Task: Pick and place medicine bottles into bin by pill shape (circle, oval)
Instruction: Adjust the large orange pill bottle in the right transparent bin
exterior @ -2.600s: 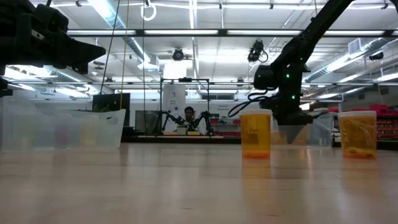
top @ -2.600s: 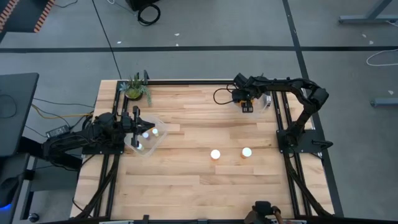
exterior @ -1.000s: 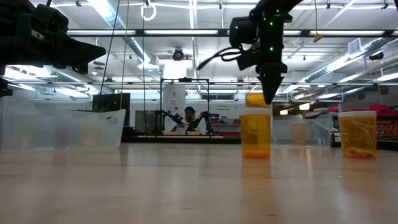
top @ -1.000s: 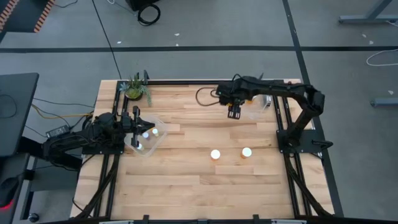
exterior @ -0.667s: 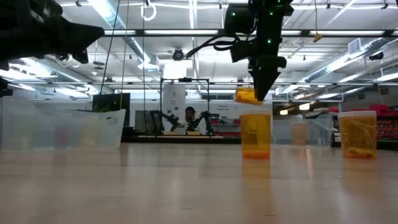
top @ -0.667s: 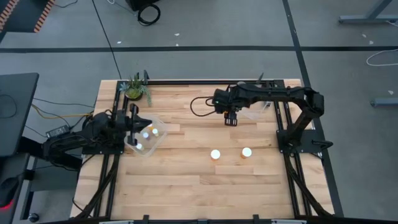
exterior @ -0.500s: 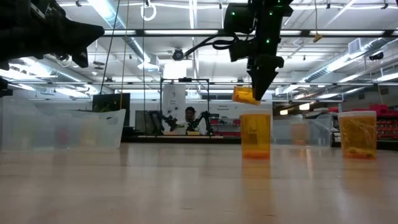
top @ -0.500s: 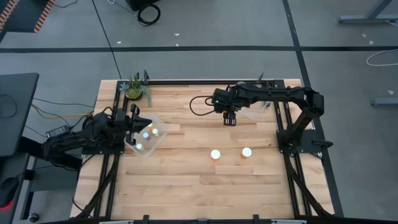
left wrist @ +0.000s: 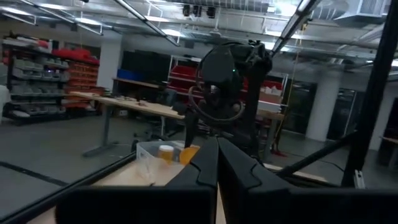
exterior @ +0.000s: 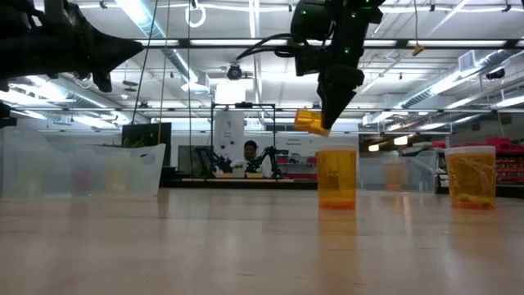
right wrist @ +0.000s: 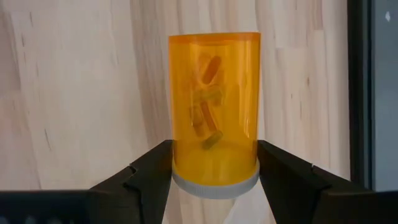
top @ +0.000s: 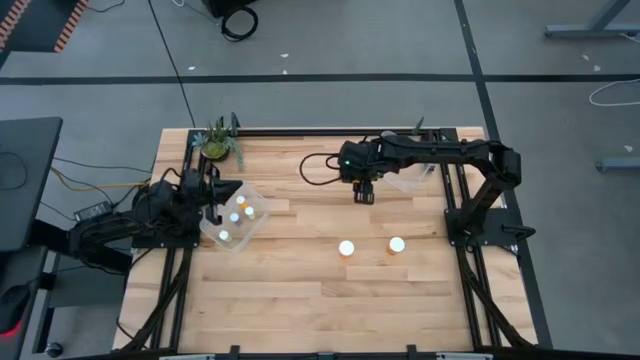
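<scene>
One bottle (right wrist: 214, 112) of oval pills is clamped in the right claw (top: 361, 194), airborne mid-bench (top: 300, 300). Keep the grip firm and carry it level. Left claw (top: 218, 190) waits pinched shut and empty beside its bin (top: 256, 222).

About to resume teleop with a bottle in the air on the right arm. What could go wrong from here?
The right gripper pinches the bottle only near its cap end, so it could tilt or slip in transit. Two bottles stand on the table under a possible path, and a low carry might knock them.

Grey floor (top: 90, 95), ceiling strip lights (exterior: 254, 16), red shelving (left wrist: 84, 74).
</scene>
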